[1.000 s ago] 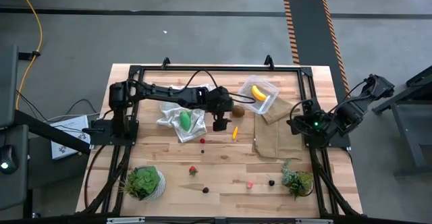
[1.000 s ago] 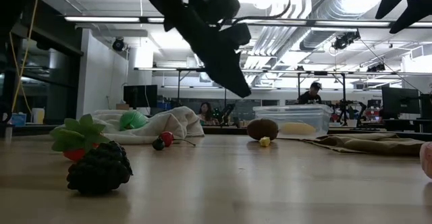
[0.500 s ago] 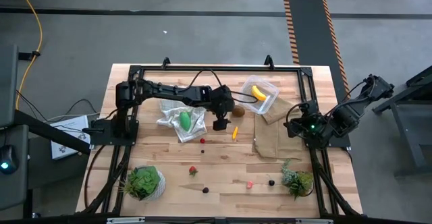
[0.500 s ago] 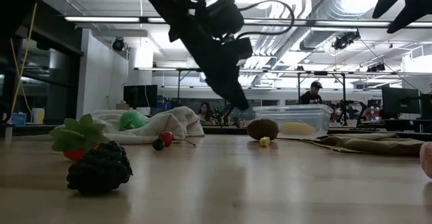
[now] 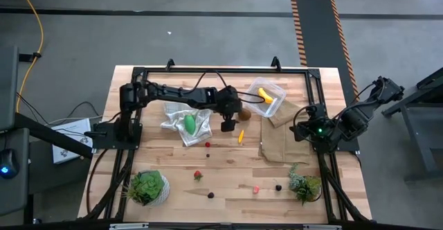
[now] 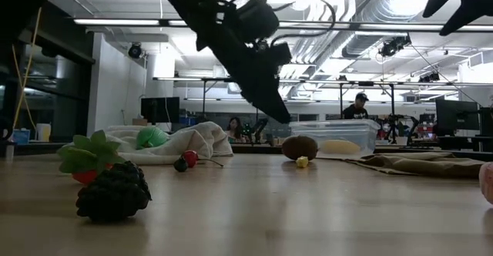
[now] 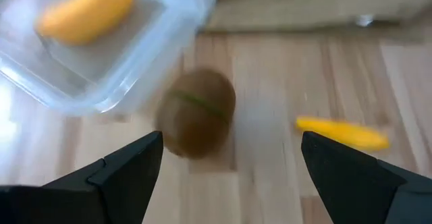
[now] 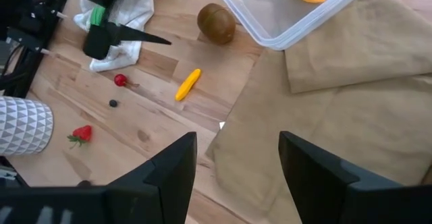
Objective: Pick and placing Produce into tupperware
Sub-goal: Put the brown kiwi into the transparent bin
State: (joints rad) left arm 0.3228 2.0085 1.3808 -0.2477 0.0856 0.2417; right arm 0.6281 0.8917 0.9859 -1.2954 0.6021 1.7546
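The clear tupperware (image 5: 267, 98) stands at the far right of the table with the yellow banana (image 5: 265, 95) in it. The brown kiwi-like ball (image 7: 197, 121) lies on the wood just beside it. My left gripper (image 5: 227, 123) hovers open, slanting down, just short of the ball, its fingers (image 7: 128, 166) apart. The small orange-yellow piece (image 5: 240, 136) lies nearer. The green oval (image 5: 189, 124) rests on the white cloth (image 5: 181, 116). My right gripper (image 8: 237, 150) hangs open and high over the brown cloth (image 5: 279, 141).
A red berry (image 5: 208, 145), a strawberry (image 5: 197, 175) and dark berries (image 5: 210, 195) lie scattered toward the near edge. Two potted plants (image 5: 147, 187) (image 5: 305, 185) stand at the near corners. A black frame (image 5: 208, 69) runs round the table.
My left gripper has sunk a little and edged toward the kiwi-like ball and the tupperware, staying open. No produce has moved.
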